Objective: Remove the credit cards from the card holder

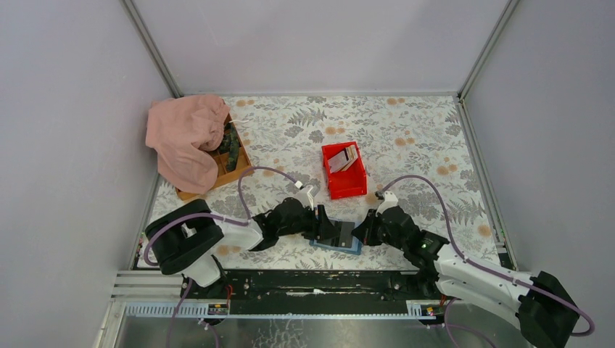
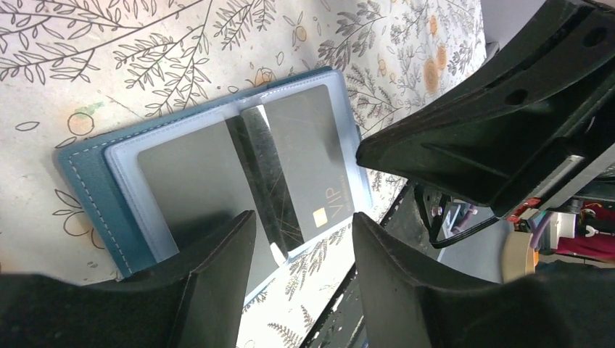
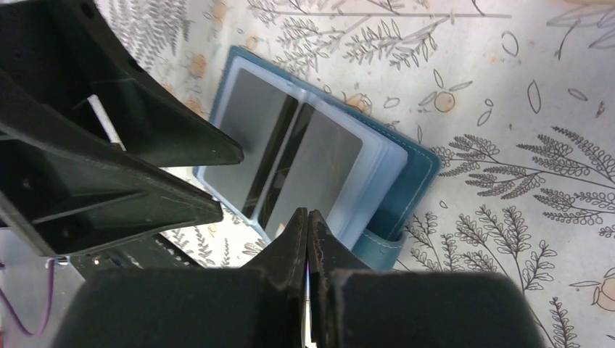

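Note:
The blue card holder (image 1: 337, 237) lies open on the table near the front edge, between my two grippers. Its clear sleeves show a dark grey card (image 2: 188, 174) and a dark "VIP" card (image 2: 312, 145). The holder (image 3: 417, 167) and both cards (image 3: 250, 123) also show in the right wrist view. My left gripper (image 1: 324, 230) is open, its fingers straddling the holder's near edge (image 2: 304, 217). My right gripper (image 1: 368, 230) is shut at the holder's other side (image 3: 308, 212), with nothing pinched between its fingers.
A red bin (image 1: 344, 170) behind the holder contains a few cards (image 1: 342, 158). A pink cloth (image 1: 187, 138) drapes over a wooden tray (image 1: 232, 163) at the back left. The table's front rail runs just below the holder.

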Robot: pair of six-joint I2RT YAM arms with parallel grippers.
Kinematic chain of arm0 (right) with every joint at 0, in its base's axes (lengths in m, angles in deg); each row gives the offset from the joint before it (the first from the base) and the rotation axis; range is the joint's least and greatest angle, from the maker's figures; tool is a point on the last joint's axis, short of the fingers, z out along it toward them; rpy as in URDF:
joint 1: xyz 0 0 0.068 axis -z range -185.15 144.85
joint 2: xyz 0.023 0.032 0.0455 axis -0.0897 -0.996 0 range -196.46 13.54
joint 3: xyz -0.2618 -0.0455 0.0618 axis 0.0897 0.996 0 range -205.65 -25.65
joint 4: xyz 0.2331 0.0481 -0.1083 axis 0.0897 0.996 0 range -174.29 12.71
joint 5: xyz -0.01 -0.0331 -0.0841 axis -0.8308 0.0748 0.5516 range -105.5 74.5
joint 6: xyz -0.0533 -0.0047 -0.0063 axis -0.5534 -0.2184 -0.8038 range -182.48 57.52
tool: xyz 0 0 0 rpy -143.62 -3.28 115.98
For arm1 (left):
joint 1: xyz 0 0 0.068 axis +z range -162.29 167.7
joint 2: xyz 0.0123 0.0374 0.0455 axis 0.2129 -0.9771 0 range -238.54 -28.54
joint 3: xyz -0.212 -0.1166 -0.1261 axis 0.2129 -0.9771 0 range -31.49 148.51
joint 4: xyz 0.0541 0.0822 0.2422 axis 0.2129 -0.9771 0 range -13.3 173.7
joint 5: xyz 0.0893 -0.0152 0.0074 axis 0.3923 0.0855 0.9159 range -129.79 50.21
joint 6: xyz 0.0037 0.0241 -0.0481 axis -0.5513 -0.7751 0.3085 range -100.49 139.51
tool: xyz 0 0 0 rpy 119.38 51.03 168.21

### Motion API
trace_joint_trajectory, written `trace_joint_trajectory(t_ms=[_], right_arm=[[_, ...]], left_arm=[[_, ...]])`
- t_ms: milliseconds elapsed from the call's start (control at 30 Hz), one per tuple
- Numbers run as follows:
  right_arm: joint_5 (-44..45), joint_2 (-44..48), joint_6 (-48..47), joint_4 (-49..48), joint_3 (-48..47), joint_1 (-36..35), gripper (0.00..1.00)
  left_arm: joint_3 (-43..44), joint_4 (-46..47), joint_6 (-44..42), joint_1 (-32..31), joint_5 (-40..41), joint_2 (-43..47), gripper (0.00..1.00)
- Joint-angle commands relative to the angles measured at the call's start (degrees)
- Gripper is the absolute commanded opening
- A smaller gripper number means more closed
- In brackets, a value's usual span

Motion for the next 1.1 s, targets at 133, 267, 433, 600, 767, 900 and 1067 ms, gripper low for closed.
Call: trace_joint_trajectory(t_ms=[133, 267, 433, 600, 767, 900, 1067], right_arm=[[-0.5, -5.6, 1.5, -4.9, 2.2, 0.1, 0.00], [1.7, -4.9, 2.4, -1.7, 2.2, 0.2, 0.00], [1.7, -6.5, 3.5, -0.9, 2.6, 0.2, 0.00], [0.4, -10.3, 4.8, -2.0, 3.1, 0.2, 0.00], [-0.2, -12.1, 5.3, -3.2, 3.6, 0.2, 0.00], [-0.2, -11.8, 5.3, -3.3, 3.9, 0.2, 0.00], [-0.2, -11.9, 5.2, -3.3, 3.8, 0.2, 0.00]], left_arm=[[-0.7, 4.7, 0.2, 0.6, -0.4, -1.8, 0.60], [-1.0, 5.0, 0.4, 0.9, -0.5, -1.7, 0.61], [-1.3, 7.4, 1.1, 1.4, -1.8, -3.1, 0.63], [-1.5, 12.0, 2.8, 1.5, -3.5, -6.2, 0.65], [-1.9, 15.8, 4.3, 1.5, -4.7, -9.3, 0.63], [-2.2, 17.2, 4.9, 1.5, -5.1, -10.5, 0.60], [-2.1, 18.8, 5.9, 1.5, -5.9, -10.9, 0.50]])
